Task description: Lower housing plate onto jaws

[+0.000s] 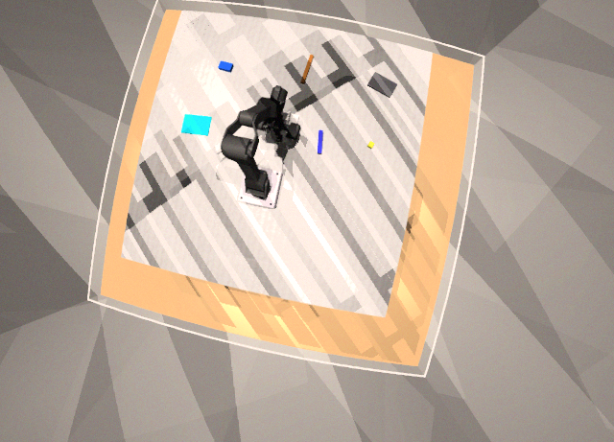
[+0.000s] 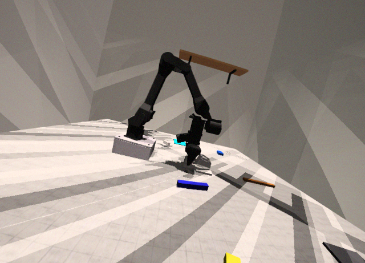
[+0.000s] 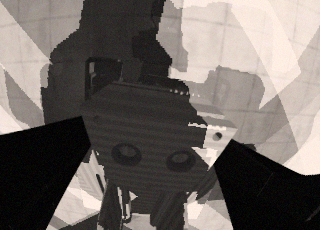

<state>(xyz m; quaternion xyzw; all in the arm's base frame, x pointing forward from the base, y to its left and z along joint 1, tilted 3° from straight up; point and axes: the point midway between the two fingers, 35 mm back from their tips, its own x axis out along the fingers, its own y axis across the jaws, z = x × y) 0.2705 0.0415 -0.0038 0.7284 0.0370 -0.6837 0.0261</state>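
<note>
The grey housing plate (image 3: 150, 130) lies across the wrist view, mostly in shadow, with two round ringed holes. My gripper (image 3: 155, 129) (image 2: 188, 164) points down low over the table, its black fingers wide apart and against the plate's two side edges, so it is shut on the plate. Two grey jaws (image 3: 111, 207) (image 3: 170, 210) stick out below the plate's near edge. The stubs under the plate are hidden, so its seating and level cannot be told. In the top view the arm covers the work.
A dark blue bar (image 1: 319, 142) (image 2: 192, 185) lies near the gripper. Around it are an orange rod (image 1: 307, 69) (image 2: 259, 182), a cyan sheet (image 1: 197, 125) (image 2: 179, 144), a blue block (image 1: 225, 66) (image 2: 219, 152), a yellow cube (image 1: 370, 144) (image 2: 232, 258) and a dark slab (image 1: 382, 84).
</note>
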